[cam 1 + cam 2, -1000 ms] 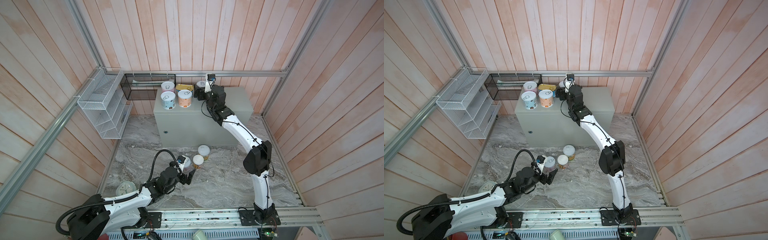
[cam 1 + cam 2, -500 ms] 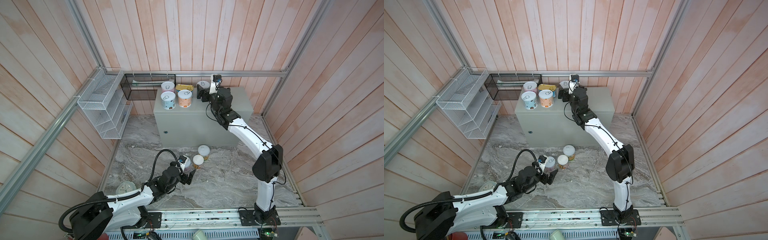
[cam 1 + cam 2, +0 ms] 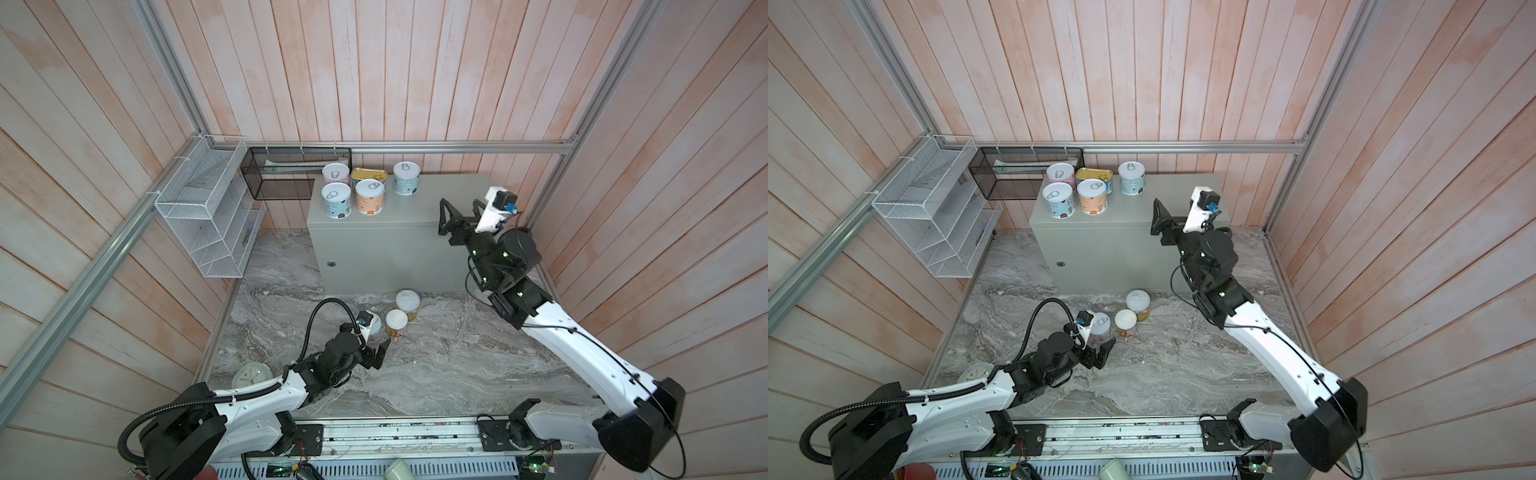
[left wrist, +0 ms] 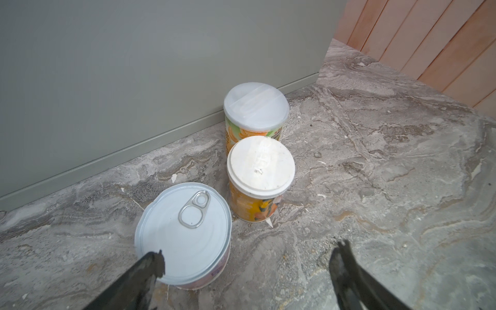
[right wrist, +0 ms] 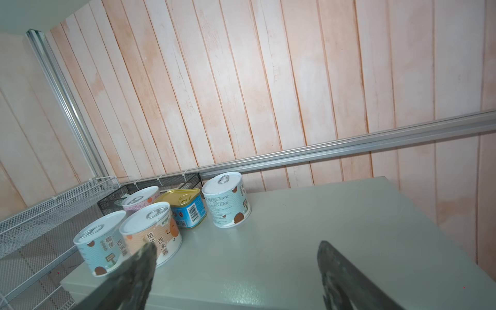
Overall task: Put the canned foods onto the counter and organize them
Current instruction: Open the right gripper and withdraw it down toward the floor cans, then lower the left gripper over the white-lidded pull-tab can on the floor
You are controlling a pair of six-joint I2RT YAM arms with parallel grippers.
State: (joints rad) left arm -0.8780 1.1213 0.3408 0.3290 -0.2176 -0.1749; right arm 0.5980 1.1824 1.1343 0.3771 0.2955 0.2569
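Left pincer [image 4: 249, 252] gapes wide beside a pull-tab can [image 4: 185, 230] (two white-lidded cans [image 4: 261, 163] crowd close); right pincer [image 5: 237, 248] wide, empty.

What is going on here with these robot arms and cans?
Two robot arms are moving cans onto the grey cabinet. Four round cans and a gold tin stand on it. The right gripper hangs open and empty above it. The left gripper, open, is beside a pull-tab can on the floor, near two white-lidded cans.
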